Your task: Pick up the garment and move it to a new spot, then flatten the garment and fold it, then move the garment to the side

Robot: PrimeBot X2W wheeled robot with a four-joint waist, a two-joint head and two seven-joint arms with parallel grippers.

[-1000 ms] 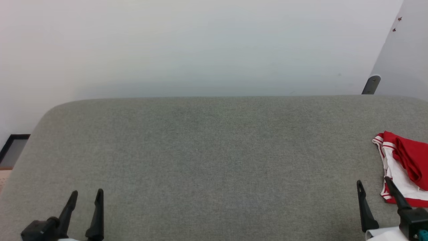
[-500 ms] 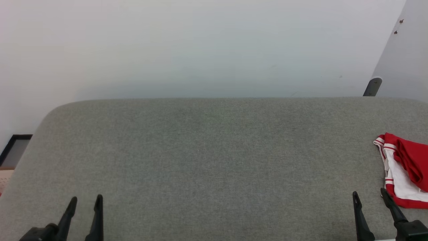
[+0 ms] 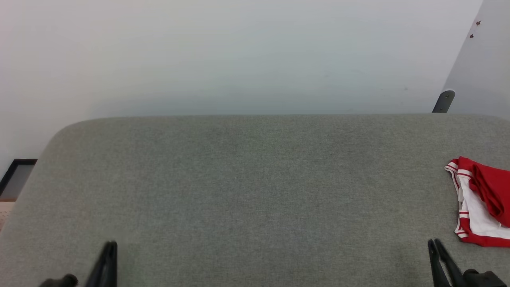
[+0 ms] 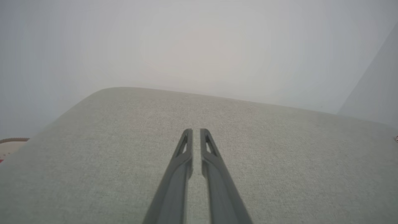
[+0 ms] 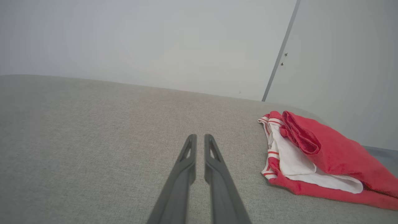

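Observation:
The garment [image 3: 484,199], red with white sleeves and striped trim, lies folded in a bundle at the far right of the grey padded surface [image 3: 247,183], partly cut off by the head view's edge. In the right wrist view the garment [image 5: 314,155] sits to the right of my fingers, apart from them. My right gripper [image 3: 434,244] is nearly shut and empty at the lower right, left of the bundle; its fingertips [image 5: 200,137] are closing over bare fabric. Low at the left, my left gripper [image 3: 110,245] is nearly shut with nothing in it, also seen as the left gripper [image 4: 196,130] over bare fabric.
A pale wall [image 3: 239,56] rises behind the surface. A dark metal bracket [image 3: 443,101] stands at the back right corner. A dark-framed panel [image 3: 16,177] lies on the floor beyond the left edge. Broad bare fabric spans between the grippers.
Both grippers have nearly closed from open and drawn back toward the bottom edge. The garment lies where it was.

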